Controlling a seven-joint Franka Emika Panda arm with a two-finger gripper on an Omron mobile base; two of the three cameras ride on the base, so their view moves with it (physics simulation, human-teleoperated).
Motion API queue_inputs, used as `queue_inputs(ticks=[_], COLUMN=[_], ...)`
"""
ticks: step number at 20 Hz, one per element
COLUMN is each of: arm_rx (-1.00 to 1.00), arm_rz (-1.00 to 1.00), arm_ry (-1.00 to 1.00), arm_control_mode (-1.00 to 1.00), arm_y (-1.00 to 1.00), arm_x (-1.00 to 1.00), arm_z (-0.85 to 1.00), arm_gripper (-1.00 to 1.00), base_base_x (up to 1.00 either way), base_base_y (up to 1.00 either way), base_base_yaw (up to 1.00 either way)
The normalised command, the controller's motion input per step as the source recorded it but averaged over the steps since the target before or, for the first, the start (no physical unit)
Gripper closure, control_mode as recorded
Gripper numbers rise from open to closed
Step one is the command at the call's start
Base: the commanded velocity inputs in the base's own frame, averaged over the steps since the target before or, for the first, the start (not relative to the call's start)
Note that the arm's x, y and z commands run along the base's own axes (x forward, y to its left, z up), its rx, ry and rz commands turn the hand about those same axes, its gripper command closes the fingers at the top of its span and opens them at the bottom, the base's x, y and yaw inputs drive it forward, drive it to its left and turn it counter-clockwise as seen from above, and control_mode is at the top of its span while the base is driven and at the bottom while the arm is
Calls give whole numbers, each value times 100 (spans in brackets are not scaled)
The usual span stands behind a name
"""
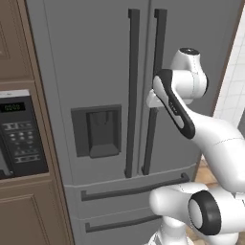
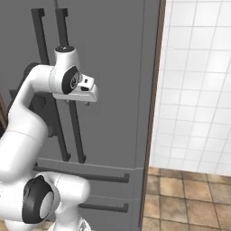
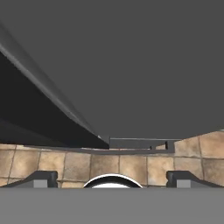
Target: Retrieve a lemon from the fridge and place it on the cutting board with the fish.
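The floor is of brown square tiles [image 2: 189, 198], and to the right of the fridge a wall of white tiles [image 2: 198, 81] goes up. On the left stand brown wooden cabinets [image 1: 24, 215] with a black built-in microwave [image 1: 19, 134] set in them.

Nearest to the cameras, the white arm reaches forward with its gripper [image 3: 111, 177] turned down toward the floor. In the hand view the two dark finger tips [image 3: 41, 177] stand far apart, with nothing between them.

Behind the arm is the fridge [image 1: 86, 62], large and grey. I count two upper doors, two dark vertical handles [image 1: 131, 91] side by side in the middle, one dark dispenser recess [image 1: 98, 131] in the left door, and two lower drawers [image 1: 124, 191], each with one horizontal bar. The wrist of the arm is just beside the right handle and hides a part of it. In the base views the doors look closed; in the hand view a dark door handle shows close up beside the grey door.
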Motion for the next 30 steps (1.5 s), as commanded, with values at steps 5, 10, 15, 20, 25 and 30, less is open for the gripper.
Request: queue_inputs(ticks=[5,10,15,20,25,30], arm_rx=[0,0,0,0,0,0], arm_rz=[0,0,0,0,0,0], arm_ry=[0,0,0,0,0,0], arm_control_mode=[100,100,100,100,100,100], arm_y=[0,0,0,0,0,0], arm_x=[0,0,0,0,0,0], arm_z=[0,0,0,0,0,0], arm_gripper=[-100,-100,-100,-100,-100,-100], base_base_x=[-14,-21,-40,-47,-37,-30], base_base_y=[40,33,0,0,0,0], base_base_yaw=[-5,-4,0,-1,-1,0])
